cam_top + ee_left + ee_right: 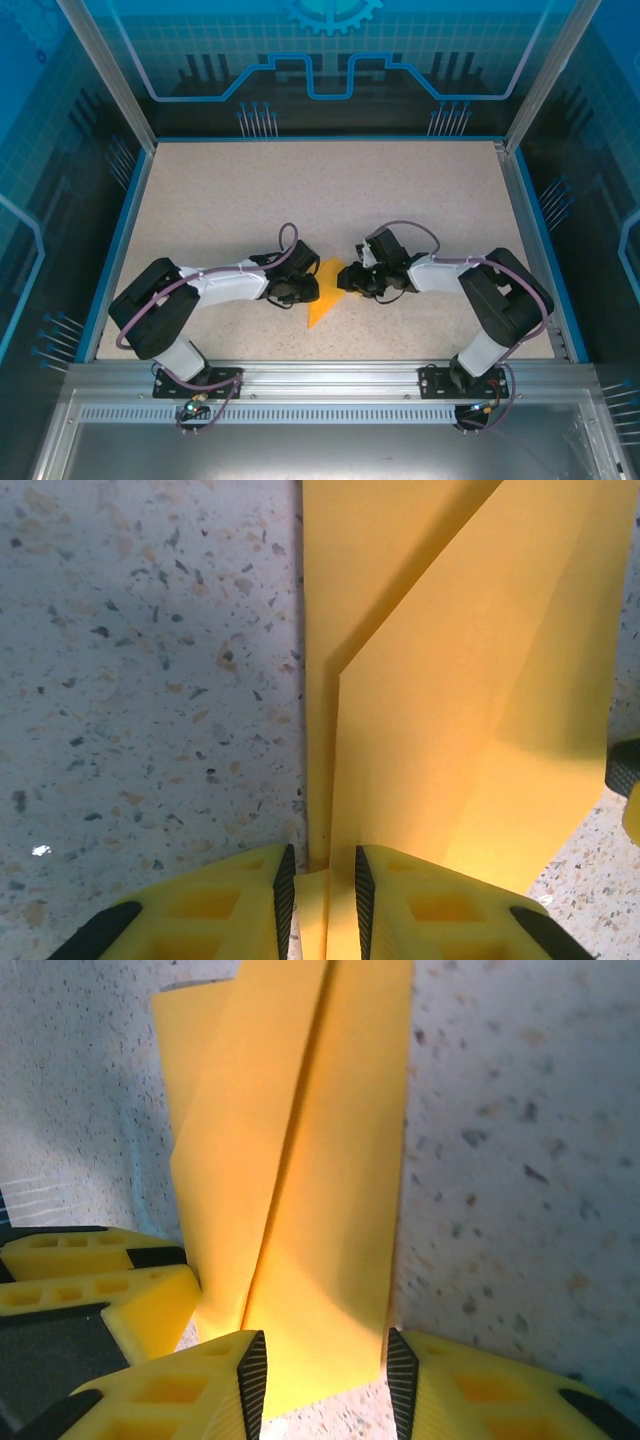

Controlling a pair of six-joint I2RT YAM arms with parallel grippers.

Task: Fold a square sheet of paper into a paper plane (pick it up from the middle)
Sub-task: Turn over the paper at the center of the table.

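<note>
Speckled, sandy-looking table (300, 190) sits inside a box with glowing blue walls (330, 60). Two white and black arms reach in from the near edge, and their tips come close together in the middle.

Right between the two tips lies the paper (322, 300). It is orange-yellow and folded into a long shape with one pointy end. It rests on the table, and the pointy end sticks out toward the near edge, past both grippers.

The left gripper (320, 870) has its yellow fingers (240, 900) very close to each other. Only a thin gap is between them. A strip of the paper goes into that gap, and the rest of the paper spreads out in front of the fingers and off to their right side. I cannot tell if the fingers really squeeze the strip or just stand next to it.

The right gripper (325, 1360) has its fingers wider apart. The paper lies flat in front of them and runs into the gap. One long edge ends just beside one finger. The other side of the paper slips past the other finger. A long fold line runs down the paper, straight away from this gripper.
</note>
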